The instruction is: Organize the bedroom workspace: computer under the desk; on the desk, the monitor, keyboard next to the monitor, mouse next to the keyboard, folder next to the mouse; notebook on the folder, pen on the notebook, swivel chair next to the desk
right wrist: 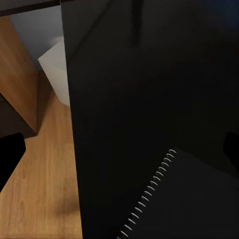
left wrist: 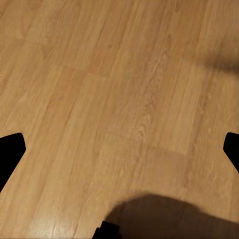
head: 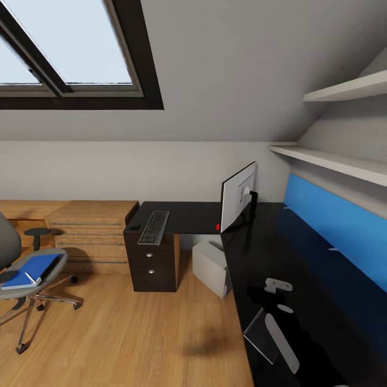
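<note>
While the left gripper (left wrist: 119, 149) hangs over bare oak floor (left wrist: 124, 89), its two dark fingertips (left wrist: 10, 152) sit at opposite edges of the left wrist view, spread wide with nothing between them. The right gripper (right wrist: 119, 154) hovers above the near end of the bench (head: 301, 258), pointing down at the glossy black top, its fingertips (right wrist: 9, 154) likewise far apart and empty. Just below it lies the notebook (right wrist: 184, 204), dark grey, its silver spiral running along one edge; in the head view it rests near the bench's front edge (head: 262, 336).

To the left, well apart from the bench, the swivel chair (head: 21, 269) stands on the floor with the folder (head: 29, 270) flat on its seat and a white pen (head: 33, 278) lying across the blue cover. Under the bench, past the notebook, the computer (head: 211, 267) sits on the floor beside the dark drawers (head: 153, 263).

Farther back, the keyboard (head: 154, 227) lies on the bench's left wing above those drawers, with the mouse (head: 134, 227) just beside it at the left. The monitor (head: 238, 204) stands upright at the bench's inner corner, its pale back facing the camera. A light oak dresser (head: 94, 228) lines the wall behind the chair.
</note>
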Motion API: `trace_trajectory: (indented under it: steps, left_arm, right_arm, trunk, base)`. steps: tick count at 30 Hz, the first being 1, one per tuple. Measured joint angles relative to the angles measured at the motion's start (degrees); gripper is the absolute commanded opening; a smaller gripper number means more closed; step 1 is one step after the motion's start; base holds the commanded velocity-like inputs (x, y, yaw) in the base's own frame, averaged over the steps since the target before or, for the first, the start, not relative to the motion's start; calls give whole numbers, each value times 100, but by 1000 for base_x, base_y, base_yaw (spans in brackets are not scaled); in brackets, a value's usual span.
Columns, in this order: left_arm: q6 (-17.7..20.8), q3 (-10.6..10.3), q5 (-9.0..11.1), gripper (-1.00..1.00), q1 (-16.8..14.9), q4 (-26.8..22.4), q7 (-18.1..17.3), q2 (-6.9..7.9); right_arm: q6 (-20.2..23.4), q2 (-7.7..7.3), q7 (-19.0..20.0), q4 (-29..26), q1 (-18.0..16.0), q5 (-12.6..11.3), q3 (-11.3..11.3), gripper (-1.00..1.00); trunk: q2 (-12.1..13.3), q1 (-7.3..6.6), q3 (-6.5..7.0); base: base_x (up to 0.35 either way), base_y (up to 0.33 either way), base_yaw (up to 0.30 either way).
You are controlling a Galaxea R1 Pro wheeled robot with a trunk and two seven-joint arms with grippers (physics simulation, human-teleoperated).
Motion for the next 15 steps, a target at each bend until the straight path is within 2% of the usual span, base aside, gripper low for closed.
trace_trajectory:
  steps: [10, 15]
  left_arm:
    - [-9, 1, 0, 100, 2, -29, -6, 0]
    - [-195, 4, -1, 100, 2, -162, -14, 1]
  right_arm:
    - [-16, -3, 20, 78, 0, 25, 8, 100]
    - [-292, -1, 31, 514, 0, 242, 3, 100]
  trunk:
    - [0, 0, 0]
    - [0, 0, 0]
  base:
    - [0, -8, 0]
    - [0, 0, 0]
